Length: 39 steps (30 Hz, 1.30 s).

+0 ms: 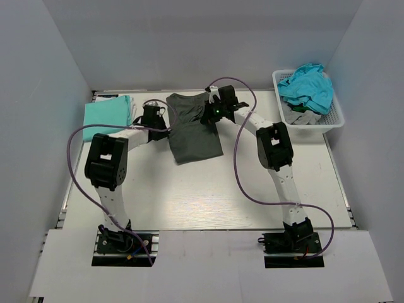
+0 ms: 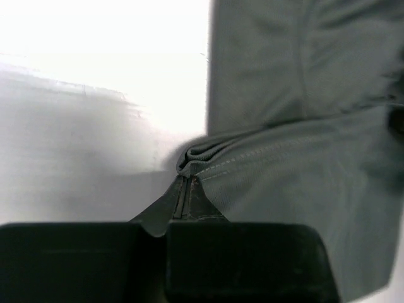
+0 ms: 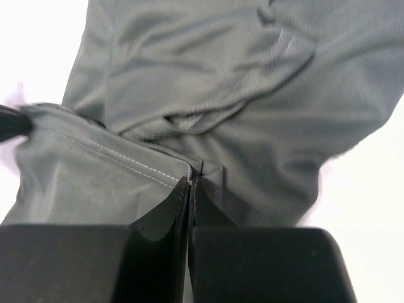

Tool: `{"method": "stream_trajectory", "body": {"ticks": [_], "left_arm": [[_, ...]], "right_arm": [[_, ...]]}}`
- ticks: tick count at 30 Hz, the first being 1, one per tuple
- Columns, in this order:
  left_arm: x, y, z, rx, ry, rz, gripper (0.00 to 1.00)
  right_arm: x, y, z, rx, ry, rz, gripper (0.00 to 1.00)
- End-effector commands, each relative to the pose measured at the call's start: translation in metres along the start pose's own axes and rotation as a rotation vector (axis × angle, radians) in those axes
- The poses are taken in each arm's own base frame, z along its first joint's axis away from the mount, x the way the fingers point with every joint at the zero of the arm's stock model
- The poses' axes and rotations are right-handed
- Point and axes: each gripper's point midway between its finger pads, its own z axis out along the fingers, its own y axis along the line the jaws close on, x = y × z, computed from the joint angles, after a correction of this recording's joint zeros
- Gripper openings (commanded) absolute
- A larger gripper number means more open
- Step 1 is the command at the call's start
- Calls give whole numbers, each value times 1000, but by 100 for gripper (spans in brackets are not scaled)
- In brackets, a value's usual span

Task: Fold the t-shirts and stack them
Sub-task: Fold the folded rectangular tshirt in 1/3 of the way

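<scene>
The dark charcoal-grey cloth t-shirt [image 1: 194, 136] lies at the far middle of the pale table [image 1: 208, 196], the left gripper [image 2: 186, 191] pinched on its stitched hem, the right gripper [image 3: 191, 188] clamped on its opposite edge

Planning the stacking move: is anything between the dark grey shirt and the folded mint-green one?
Only the left end effector, shut on the dark grey shirt, sits between it and the mint-green shirt. Nothing loose.
</scene>
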Motion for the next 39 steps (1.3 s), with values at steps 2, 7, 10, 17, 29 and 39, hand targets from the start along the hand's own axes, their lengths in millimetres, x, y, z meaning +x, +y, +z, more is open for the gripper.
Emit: {"method": "stream_trajectory", "body": {"ticks": [2,7,10,17,29,39], "left_arm": [[-71,-45,-58,155,-264,37,0],[-72,-50,-69,193,-276,61,0],[-72,-57,-70,230,-273,76,0],[-71,-58,-51,223,-256,76,0],[-78,-53,-3,159,-239,88,0],[-61,-50,24,166,-186,111,0]], "right_arm": [[-47,27,-38,-27,-117,-56,0],[-56,40,-59,-29,-155,-71,0],[-59,42,-68,-18,-177,-78,0],[-63,30,-76,61,-198,-71,0],[-55,-27,-56,194,-193,34,0],[-30,-27,-25,64,-115,14,0]]}}
